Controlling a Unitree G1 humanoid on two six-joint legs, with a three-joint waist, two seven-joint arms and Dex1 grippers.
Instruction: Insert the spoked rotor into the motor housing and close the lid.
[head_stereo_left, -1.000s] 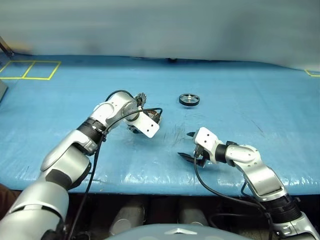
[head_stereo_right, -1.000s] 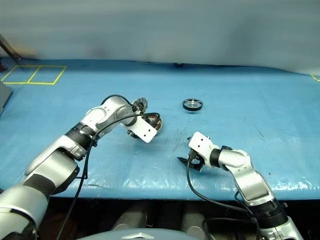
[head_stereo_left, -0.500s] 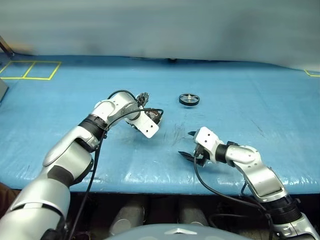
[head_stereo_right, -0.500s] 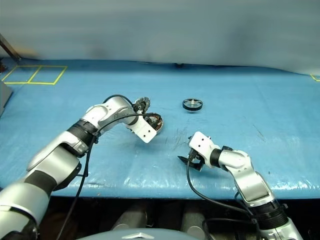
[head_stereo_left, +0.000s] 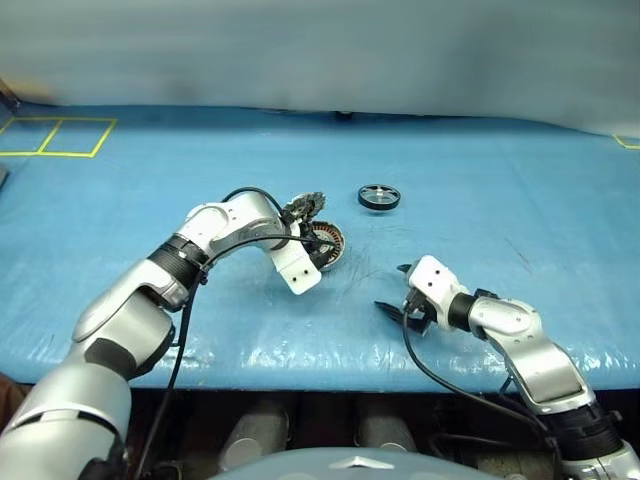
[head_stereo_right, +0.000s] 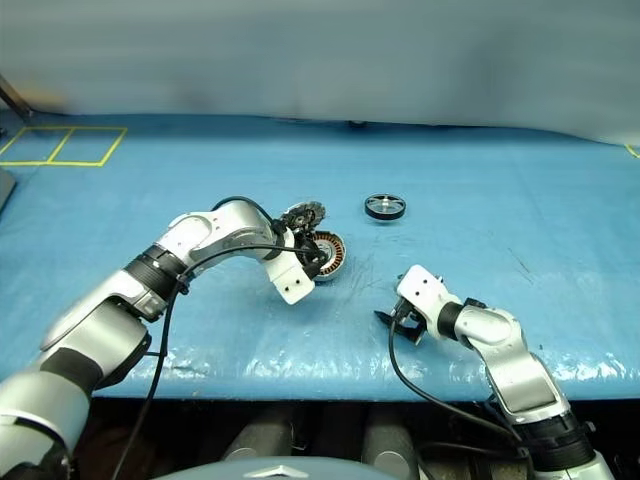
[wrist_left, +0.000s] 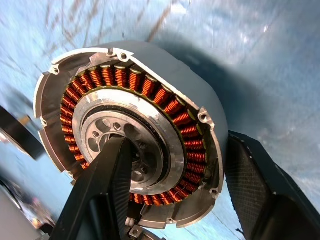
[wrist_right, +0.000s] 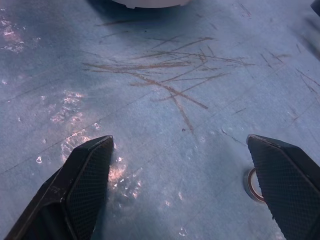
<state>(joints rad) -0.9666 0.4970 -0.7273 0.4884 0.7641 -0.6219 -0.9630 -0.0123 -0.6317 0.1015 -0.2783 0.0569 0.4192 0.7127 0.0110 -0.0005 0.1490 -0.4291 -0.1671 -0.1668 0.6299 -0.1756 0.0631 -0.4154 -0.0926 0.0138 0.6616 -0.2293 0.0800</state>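
Desk (head_stereo_left: 500, 180) in front of me is covered in a blue sheet, wrinkled and glossy along the near edge. Yellow tape squares (head_stereo_left: 55, 137) sit at the far left corner, and there's another yellow tape bit (head_stereo_left: 628, 142) at the far right edge. Scratches (wrist_right: 170, 75) cross the sheet mid-desk, toward the near edge. Small metal ring (wrist_right: 252, 185) lies flat near the scratches. Small dark object (head_stereo_left: 345, 116) at the far edge, centre; can't tell what it is.

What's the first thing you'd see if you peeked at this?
The housing, with its bright copper ring, tipped up off the blue table in the left gripper, one jaw in its centre and one outside its wall. Beyond it lies the little black rotor; the right gripper hangs open near the table's front edge.
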